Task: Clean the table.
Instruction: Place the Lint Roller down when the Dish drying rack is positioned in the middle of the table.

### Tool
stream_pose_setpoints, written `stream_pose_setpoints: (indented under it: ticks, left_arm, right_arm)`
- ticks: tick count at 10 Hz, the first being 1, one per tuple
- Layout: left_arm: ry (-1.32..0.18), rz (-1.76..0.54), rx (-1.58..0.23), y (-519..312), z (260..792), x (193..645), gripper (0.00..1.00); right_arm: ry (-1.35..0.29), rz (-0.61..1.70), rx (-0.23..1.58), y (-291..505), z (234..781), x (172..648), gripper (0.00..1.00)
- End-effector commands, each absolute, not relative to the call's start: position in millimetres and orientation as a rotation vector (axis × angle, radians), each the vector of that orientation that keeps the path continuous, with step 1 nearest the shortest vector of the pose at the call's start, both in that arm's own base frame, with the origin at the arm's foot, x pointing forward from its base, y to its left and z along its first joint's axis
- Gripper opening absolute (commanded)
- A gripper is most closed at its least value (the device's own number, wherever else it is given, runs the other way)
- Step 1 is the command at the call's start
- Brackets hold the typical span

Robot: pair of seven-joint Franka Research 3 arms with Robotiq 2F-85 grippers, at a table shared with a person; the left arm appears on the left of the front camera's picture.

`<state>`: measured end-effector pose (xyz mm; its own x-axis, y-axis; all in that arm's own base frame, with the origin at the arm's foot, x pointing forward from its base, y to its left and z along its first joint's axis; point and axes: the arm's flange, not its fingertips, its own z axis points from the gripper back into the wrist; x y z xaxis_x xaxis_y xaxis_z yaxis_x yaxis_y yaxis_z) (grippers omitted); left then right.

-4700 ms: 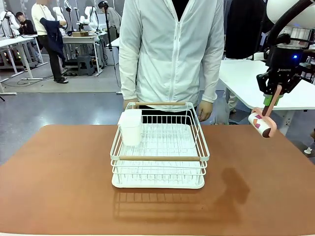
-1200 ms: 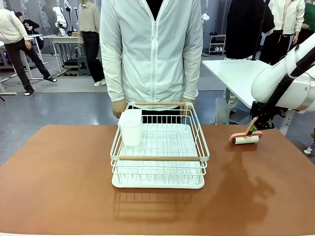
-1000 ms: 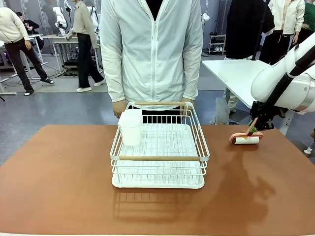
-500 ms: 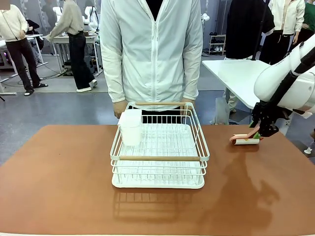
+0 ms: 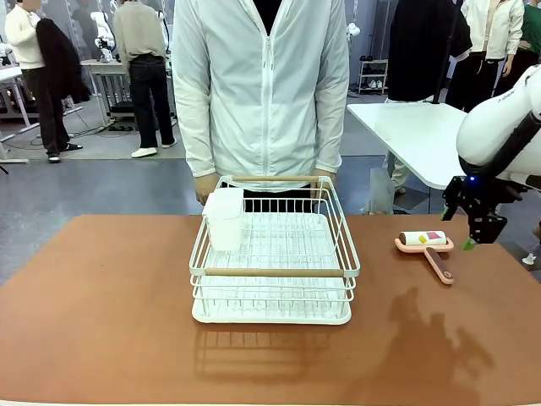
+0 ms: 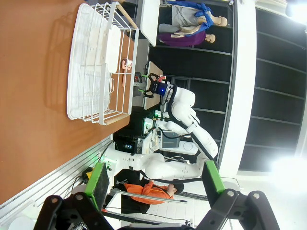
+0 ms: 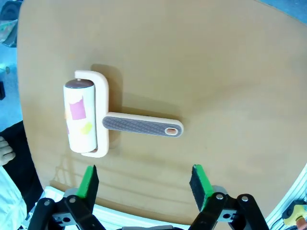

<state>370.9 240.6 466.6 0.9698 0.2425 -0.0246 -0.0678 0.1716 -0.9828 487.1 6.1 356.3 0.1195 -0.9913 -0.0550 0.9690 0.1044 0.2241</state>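
Note:
The reddish-brown table [image 5: 101,296] carries a pink lint roller [image 5: 427,245] lying flat at the right, handle pointing toward the front. My right gripper [image 5: 475,239] hovers just right of the roller, apart from it. In the right wrist view the roller [image 7: 91,117] lies on the table [image 7: 216,72] beyond my right gripper [image 7: 143,184], whose green pads [image 7: 88,184] stand wide apart with nothing between them. My left gripper [image 6: 156,184] is open and empty, off the table's [image 6: 29,72] edge, well back from it.
A white wire rack [image 5: 275,254] with wooden handles stands mid-table, a white plastic container [image 5: 225,218] in its far left corner. A person in a white jacket [image 5: 262,85] stands right behind it, hands at the far handle. A white table [image 5: 414,127] is at back right.
My right gripper has let go of the lint roller, which now lies flat on the table, and has pulled away to the right.

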Motion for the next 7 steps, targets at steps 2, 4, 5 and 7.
stream_pose_setpoints:
  ticks: [2, 4, 5, 7]
  left_arm:
    - [-0.155, 0.222, -1.386, 241.6, 467.7, 368.1, 1.0]
    - [-0.155, 0.222, -1.386, 241.6, 467.7, 368.1, 1.0]
    - [-0.155, 0.222, -1.386, 241.6, 467.7, 368.1, 1.0]
    - [-0.155, 0.222, -1.386, 241.6, 467.7, 368.1, 1.0]
  right_arm:
    - [-0.101, -1.479, 0.162, 11.3, 361.3, 480.8, 1.0]
    - [-0.096, -1.449, 0.198, 5.2, 359.2, 482.9, 1.0]
    - [-0.096, -1.449, 0.198, 5.2, 359.2, 482.9, 1.0]
    - [-0.096, -1.449, 0.198, 5.2, 359.2, 482.9, 1.0]
